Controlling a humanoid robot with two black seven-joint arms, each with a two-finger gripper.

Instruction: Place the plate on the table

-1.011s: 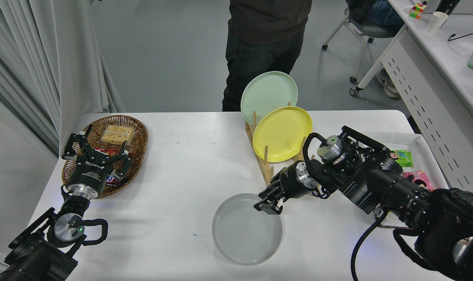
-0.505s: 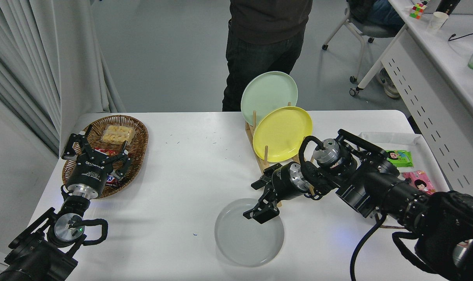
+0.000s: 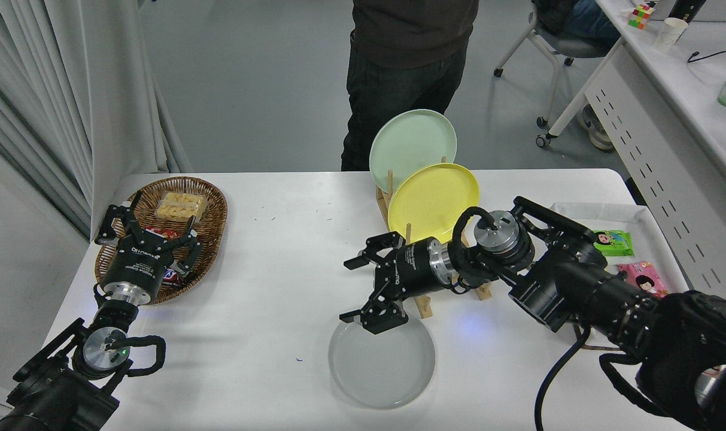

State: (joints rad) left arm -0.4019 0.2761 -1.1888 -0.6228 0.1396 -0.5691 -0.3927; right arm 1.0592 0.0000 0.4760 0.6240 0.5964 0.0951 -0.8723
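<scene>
The pale gray plate lies flat on the white table, in front of the wooden rack. My right gripper is open and empty, its fingers spread wide. It hovers over the plate's far left rim, apart from it. My left gripper stays parked at the lower left over the basket, open.
A wooden rack holds a yellow plate and a mint-green plate upright. A wicker basket with snacks stands at the left. A white tray with packets sits at the right. A person stands at the far side.
My right gripper let go of the gray plate's rim, opened wide and moved up and left. The plate settled flat on the table.
</scene>
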